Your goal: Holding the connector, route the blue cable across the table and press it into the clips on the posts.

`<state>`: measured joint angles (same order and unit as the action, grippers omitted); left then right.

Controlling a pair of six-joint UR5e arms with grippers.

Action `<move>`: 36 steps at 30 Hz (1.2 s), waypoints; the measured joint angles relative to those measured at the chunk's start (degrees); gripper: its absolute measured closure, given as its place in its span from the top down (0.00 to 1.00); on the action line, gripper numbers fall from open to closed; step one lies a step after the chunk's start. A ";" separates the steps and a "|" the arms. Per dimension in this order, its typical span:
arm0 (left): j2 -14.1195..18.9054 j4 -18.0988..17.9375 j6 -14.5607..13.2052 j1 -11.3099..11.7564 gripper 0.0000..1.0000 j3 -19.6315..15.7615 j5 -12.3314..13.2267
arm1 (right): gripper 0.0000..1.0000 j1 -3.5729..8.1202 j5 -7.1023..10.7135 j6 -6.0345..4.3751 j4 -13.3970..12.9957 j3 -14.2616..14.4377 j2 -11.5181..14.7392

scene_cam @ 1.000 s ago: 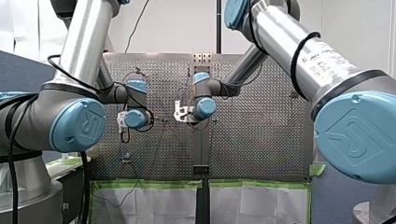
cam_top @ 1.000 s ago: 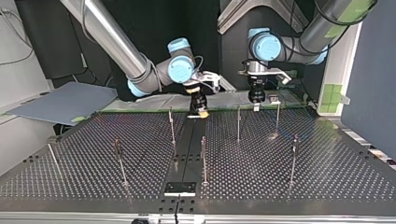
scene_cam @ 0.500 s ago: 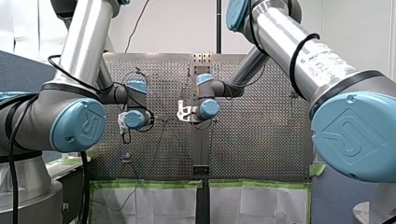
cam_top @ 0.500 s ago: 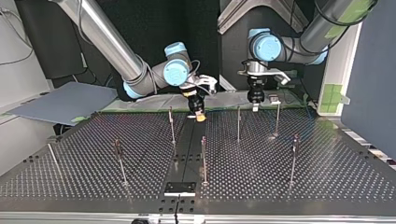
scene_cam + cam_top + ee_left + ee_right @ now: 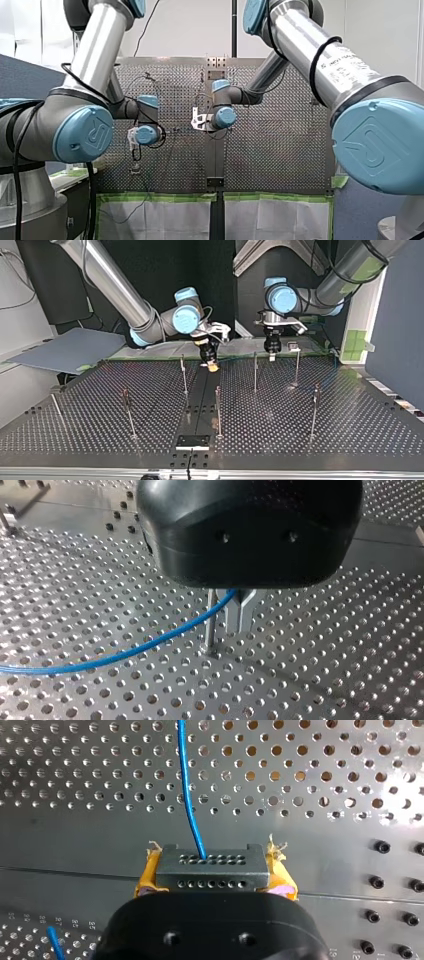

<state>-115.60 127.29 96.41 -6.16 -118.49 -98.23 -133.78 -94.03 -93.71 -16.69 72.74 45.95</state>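
Now clamps the dark grey rectangular connector [image 5: 210, 865] between my right arm's yellow-padded fingers [image 5: 147, 876], with the thin blue cable [image 5: 187, 785] trailing ahead of the connector. Cannot tell whether my left arm's fingers [image 5: 241, 612] grip. Risks pulling the cable taut and missing the thin metal post [image 5: 212, 625] beyond the connector.

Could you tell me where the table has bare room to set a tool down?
Top view: the table is bare at its near right corner, outside the rightmost post, and between the two leftmost posts. Crowded: the far edge, around my right gripper, my left gripper and the blue cable.
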 joint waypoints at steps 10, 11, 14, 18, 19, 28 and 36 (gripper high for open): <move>-0.57 2.88 -1.10 1.26 0.01 4.39 0.36 | 0.00 1.00 0.61 -0.22 -1.01 -0.05 -0.05; -0.59 3.19 -1.15 1.47 0.01 5.02 0.56 | 0.00 1.12 0.79 -0.21 -1.11 -0.12 -0.07; -0.70 4.02 -1.21 1.94 0.01 6.38 1.25 | 0.00 1.47 1.12 -0.20 -1.21 -0.32 -0.08; -1.79 5.61 -1.45 2.34 0.01 8.36 1.80 | 0.00 1.79 1.37 -0.19 -1.24 -0.59 -0.08; -2.19 6.07 -1.62 2.38 0.01 8.86 1.83 | 0.00 1.85 1.43 -0.19 -1.23 -0.65 -0.08; -5.51 8.49 -2.08 2.58 0.18 12.82 0.98 | 0.00 2.44 1.63 -0.20 -1.16 -0.94 -0.07; -5.70 9.76 -1.34 2.61 0.94 13.19 0.70 | 0.00 2.76 1.64 -0.22 -1.14 -0.97 -0.08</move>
<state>-121.30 137.05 95.07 -3.54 -105.30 -97.53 -131.02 -92.39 -93.93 -17.83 71.78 45.87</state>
